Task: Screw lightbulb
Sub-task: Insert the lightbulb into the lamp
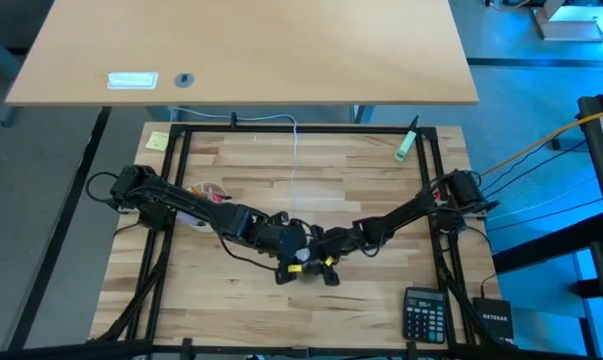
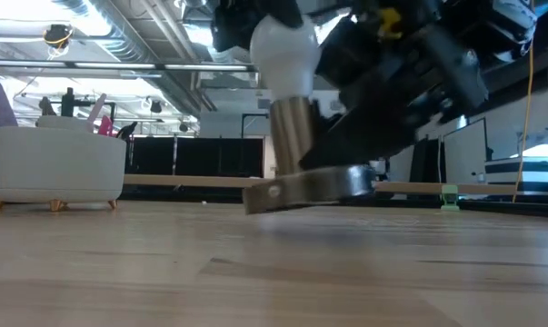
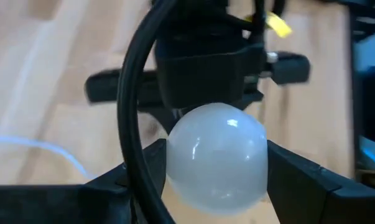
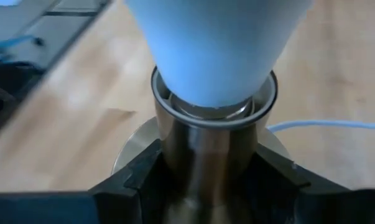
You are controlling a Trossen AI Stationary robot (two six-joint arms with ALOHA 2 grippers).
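Note:
The white frosted lightbulb (image 3: 215,155) stands with its neck (image 4: 212,43) in the top of a silvery socket (image 2: 292,136). The socket's round disc base (image 2: 314,186) is tilted low over the wood near the table's middle. My left gripper (image 3: 217,171) is shut on the bulb. My right gripper (image 4: 209,177) is shut on the socket's barrel just below it. In the high view the two grippers meet, left (image 1: 293,245) and right (image 1: 326,250). A thin white cord (image 1: 296,150) runs from there to the far edge. My left gripper pinches the bulb's round globe (image 3: 175,155) between its two fingers, one on each side. It comes slanting down from the table's left. My right gripper pinches the socket's metal barrel (image 4: 206,146) between its two fingers, below the rim that takes the bulb. It comes from the table's right, slanting a little downward. The socket is tilted, and I cannot tell whether its disc's low edge (image 2: 255,200) touches the wood.
A black calculator (image 1: 426,315) and a small black box (image 1: 496,318) lie at the near right. A green stick (image 1: 406,145) and a yellow note (image 1: 158,140) lie at the far corners. A white pot of coloured things stands by my left arm.

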